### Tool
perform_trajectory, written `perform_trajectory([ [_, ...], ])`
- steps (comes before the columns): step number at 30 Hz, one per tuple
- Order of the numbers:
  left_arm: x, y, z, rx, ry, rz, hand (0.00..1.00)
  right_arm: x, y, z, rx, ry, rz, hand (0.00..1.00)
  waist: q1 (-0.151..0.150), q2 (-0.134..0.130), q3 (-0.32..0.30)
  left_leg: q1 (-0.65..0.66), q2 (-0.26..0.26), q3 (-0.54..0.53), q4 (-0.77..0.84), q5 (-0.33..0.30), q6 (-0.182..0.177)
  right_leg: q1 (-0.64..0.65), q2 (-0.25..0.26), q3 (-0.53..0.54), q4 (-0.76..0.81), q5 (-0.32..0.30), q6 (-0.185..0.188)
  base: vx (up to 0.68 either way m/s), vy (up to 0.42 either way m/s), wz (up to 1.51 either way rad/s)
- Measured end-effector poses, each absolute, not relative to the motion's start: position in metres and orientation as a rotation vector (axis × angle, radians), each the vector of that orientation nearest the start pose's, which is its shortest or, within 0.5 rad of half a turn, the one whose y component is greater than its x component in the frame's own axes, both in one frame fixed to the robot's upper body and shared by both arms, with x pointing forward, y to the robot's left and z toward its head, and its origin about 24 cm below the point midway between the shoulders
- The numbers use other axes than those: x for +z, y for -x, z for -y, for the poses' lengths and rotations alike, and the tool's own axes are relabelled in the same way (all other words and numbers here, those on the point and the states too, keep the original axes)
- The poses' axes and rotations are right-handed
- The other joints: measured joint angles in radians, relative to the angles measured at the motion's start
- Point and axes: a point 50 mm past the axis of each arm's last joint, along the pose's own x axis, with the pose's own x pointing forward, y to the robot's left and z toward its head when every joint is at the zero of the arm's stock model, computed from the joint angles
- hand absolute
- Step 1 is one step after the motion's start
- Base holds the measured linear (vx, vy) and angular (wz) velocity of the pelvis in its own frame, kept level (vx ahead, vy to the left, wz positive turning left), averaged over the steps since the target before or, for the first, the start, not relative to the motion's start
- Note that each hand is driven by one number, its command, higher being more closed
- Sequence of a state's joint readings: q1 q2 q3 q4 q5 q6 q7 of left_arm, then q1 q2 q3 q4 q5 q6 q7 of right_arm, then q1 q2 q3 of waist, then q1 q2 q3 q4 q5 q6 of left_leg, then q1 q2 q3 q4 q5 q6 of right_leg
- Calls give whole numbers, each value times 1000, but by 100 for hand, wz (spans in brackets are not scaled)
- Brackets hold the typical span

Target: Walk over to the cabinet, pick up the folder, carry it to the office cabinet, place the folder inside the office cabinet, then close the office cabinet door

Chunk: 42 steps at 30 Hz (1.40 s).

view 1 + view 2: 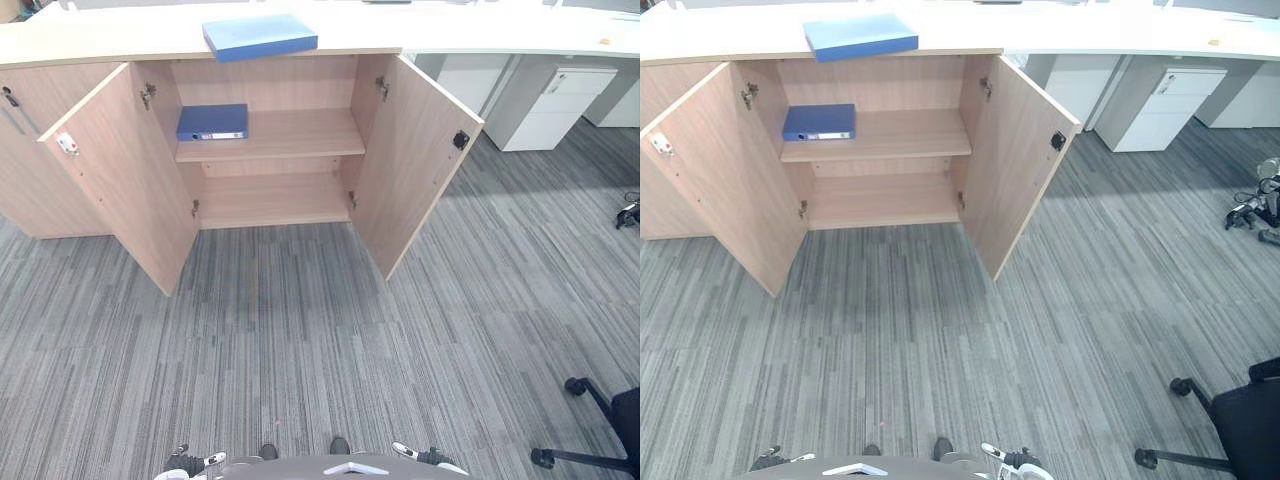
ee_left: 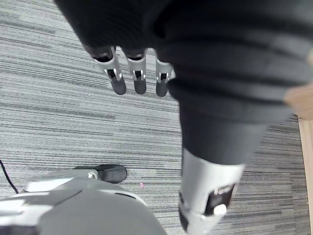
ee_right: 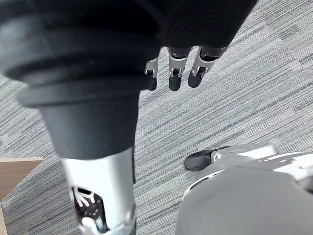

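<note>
Left hand (image 2: 138,81) and right hand (image 3: 175,78) hang low, fingers relaxed, nothing held. Folder (image 1: 260,36) is well ahead of both, on the cabinet top (image 1: 100,45) at its front edge. Left door (image 1: 125,175) and right door (image 1: 415,160) are swung wide, with open carpet (image 1: 300,340) from the hands to the shelves.

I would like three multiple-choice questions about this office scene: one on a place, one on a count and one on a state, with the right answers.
1. Where does the light blue folder lie?
A on the carpet
B on the cabinet top
C on the lower shelf

2. How many blue folders are in sight?
A one
B two
C four

3. How do the left door and the right door stand?
A both open
B both shut
C one open, one shut

Answers:
1 B, it lies flat on the pale top.
2 B, a darker folder lies on the upper shelf.
3 A, both swing outward.
</note>
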<state>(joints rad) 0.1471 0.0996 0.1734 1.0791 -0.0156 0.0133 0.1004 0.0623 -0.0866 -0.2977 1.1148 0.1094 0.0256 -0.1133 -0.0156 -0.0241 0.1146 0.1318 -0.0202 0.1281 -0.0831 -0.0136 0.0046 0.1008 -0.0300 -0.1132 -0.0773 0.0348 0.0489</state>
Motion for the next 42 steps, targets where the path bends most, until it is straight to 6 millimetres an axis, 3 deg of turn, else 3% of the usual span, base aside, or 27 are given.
perform_trajectory([
  [7, -165, -64, -219, 346, -43, -1201, 0, -162, -92, 220, -478, -124, -1147, 0, 9, -11, 31, -42, 2, 54, 48, -40, 9, -64, -1, 54, 44, -12, 10, -10, 0, -22],
  [12, -163, -71, -222, 335, -61, -1182, 0, -162, -94, 217, -466, -121, -1144, 0, 14, -24, 68, -68, -8, 64, 179, -142, 36, -193, -46, 38, 398, -169, 48, 23, 35, -8],
  [14, -163, -73, -221, 334, -64, -1178, 0, -159, -98, 218, -471, -122, -1113, 0, 13, -22, 76, -40, -8, 59, 188, -160, 51, -301, -75, -11, 652, -169, 46, 88, 62, 2],
  [16, -162, -77, -222, 337, -67, -1169, 0, -159, -98, 217, -480, -139, -1108, 0, 9, -16, 87, -11, -1, 45, 186, -180, 55, -353, -77, -39, 740, -238, 36, 196, 25, 9],
  [18, -162, -77, -223, 338, -70, -1169, 0, -160, -98, 216, -478, -140, -1108, 0, 3, -16, 88, 10, 17, 31, 179, -193, 44, -375, -65, -76, 692, -267, 27, 259, -29, 20],
  [20, -161, -80, -222, 337, -69, -1163, 0, -159, -99, 217, -479, -140, -1102, 0, -10, -9, 91, 29, 40, 7, 156, -199, 30, -397, -38, -97, 559, -248, 7, 304, -86, 36],
  [22, -160, -85, -223, 336, -73, -1150, 0, -160, -94, 217, -486, -143, -1117, 0, -23, -13, 92, 58, 49, -33, 126, -219, -11, -399, -5, -58, 383, -147, -20, 373, -146, 56],
  [23, -160, -86, -223, 338, -69, -1148, 0, -161, -90, 217, -497, -150, -1124, 0, -25, -12, 92, 74, 50, -46, 121, -228, -23, -395, -9, -52, 377, -103, -36, 432, -200, 66],
  [24, -162, -85, -215, 347, -30, -1151, 0, -161, -87, 221, -529, -170, -1126, 0, -34, 12, 94, 110, 82, -60, 106, -239, -42, -371, 3, -81, 405, -77, -50, 480, -218, 57],
  [26, -161, -92, -209, 355, 2, -1122, 0, -160, -90, 225, -539, -165, -1113, 0, -29, 38, 97, 99, 102, -40, 157, -223, -80, -361, 9, -100, 431, -126, -77, 473, -224, 34],
  [27, -160, -95, -207, 371, 27, -1107, 0, -159, -90, 227, -542, -164, -1108, 0, -27, 47, 102, 65, 111, -29, 245, -227, -95, -337, 12, -109, 420, -138, -88, 440, -215, 26],
  [28, -158, -99, -206, 408, 71, -1079, 0, -158, -92, 228, -544, -163, -1093, 0, -28, 48, 106, -37, 140, -10, 513, -232, -109, -273, 17, -113, 375, -154, -90, 436, -209, 29],
  [29, -158, -101, -206, 422, 88, -1066, 0, -157, -91, 229, -546, -157, -1091, 0, -25, 52, 110, -93, 165, 2, 647, -241, -119, -239, 25, -117, 358, -159, -93, 420, -177, 24],
  [31, -152, -113, -204, 443, 125, -1004, 0, -157, -88, 229, -528, -131, -1096, 0, 3, 50, 116, -229, 261, 70, 983, -269, -103, -130, 47, -116, 330, -197, -108, 397, -146, -4],
  [32, -151, -117, -202, 438, 130, -989, 0, -157, -90, 229, -526, -133, -1090, 0, 11, 40, 118, -274, 285, 94, 1019, -276, -95, -103, 48, -112, 326, -211, -109, 305, -93, -17],
  [34, -149, -125, -197, 427, 141, -968, 0, -154, -97, 228, -525, -142, -1059, 0, 20, 37, 117, -342, 306, 126, 1006, -287, -87, -75, 48, -99, 308, -229, -103, 241, -15, -26],
  [37, -147, -133, -195, 418, 143, -946, 0, -151, -106, 225, -523, -159, -1023, 0, 35, 34, 117, -413, 289, 183, 769, -288, -74, -6, 22, -71, 265, -239, -75, 317, 125, -27],
  [39, -146, -136, -195, 408, 135, -940, 0, -152, -107, 220, -526, -179, -1022, 0, 43, 23, 114, -429, 242, 179, 581, -235, -70, 26, -14, -64, 242, -254, -46, 306, 202, -8],
  [40, -146, -135, -194, 399, 128, -944, 0, -152, -106, 218, -530, -190, -1025, 0, 44, 20, 104, -425, 212, 171, 461, -158, -63, 40, -33, -61, 229, -266, -19, 332, 263, -9],
  [41, -147, -133, -194, 396, 124, -952, 0, -154, -103, 216, -535, -205, -1039, 0, 52, 10, 89, -415, 188, 171, 445, -56, -27, 54, -54, -47, 222, -282, 7, 353, 286, -12],
  [42, -147, -133, -196, 398, 120, -950, 0, -155, -102, 212, -533, -217, -1046, 0, 52, -1, 79, -410, 168, 177, 452, -69, -14, 58, -74, -37, 223, -288, 12, 394, 298, -11],
])
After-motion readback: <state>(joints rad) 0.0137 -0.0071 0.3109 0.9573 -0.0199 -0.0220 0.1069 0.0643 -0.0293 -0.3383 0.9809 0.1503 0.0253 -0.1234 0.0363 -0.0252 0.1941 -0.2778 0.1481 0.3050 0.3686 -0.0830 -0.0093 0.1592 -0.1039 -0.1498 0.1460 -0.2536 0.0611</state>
